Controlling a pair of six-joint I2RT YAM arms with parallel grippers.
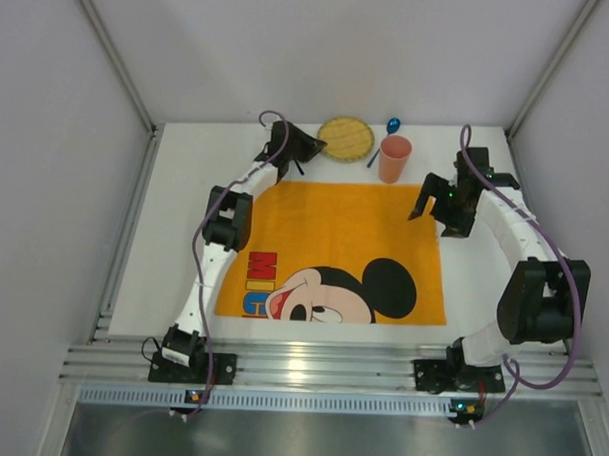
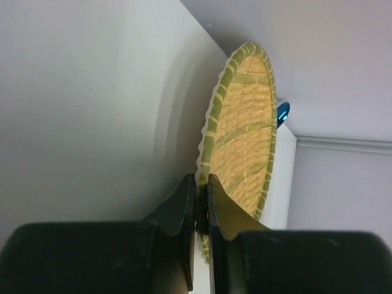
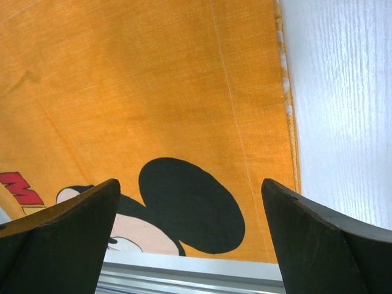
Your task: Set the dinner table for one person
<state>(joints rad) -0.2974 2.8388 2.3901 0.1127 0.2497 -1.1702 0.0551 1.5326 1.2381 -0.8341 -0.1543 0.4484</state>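
The table (image 1: 174, 233) is a flat white rectangular top that fills the floor of the enclosure. A silver rail (image 1: 320, 364) runs along its near edge, where both arm bases are bolted.

An orange placemat (image 1: 335, 224) with a cartoon mouse print lies flat at the centre of the table. Its near edge is close to the rail.

Four items stand on the bare strip beyond the far edge of the placemat:
- A round woven plate (image 1: 346, 137), yellow with a green rim, is near the middle.
- A pink cup (image 1: 394, 158) stands upright just to the right of the plate.
- A blue spoon (image 1: 392, 124) lies behind the cup, with its dark handle angled toward the placemat.
- A utensil with a dark handle lies to the left of the plate, partly hidden under the left gripper.

The left gripper (image 2: 201, 184) is at the near-left rim of the plate. Its fingers are pinched together on the rim. The plate is still resting on the table.

The right gripper (image 3: 190, 184) hangs above the far right part of the placemat. Its fingers are spread wide and hold nothing. Below them, the wrist view shows the black ear of the print and the placemat's right hem, with bare table beside it.
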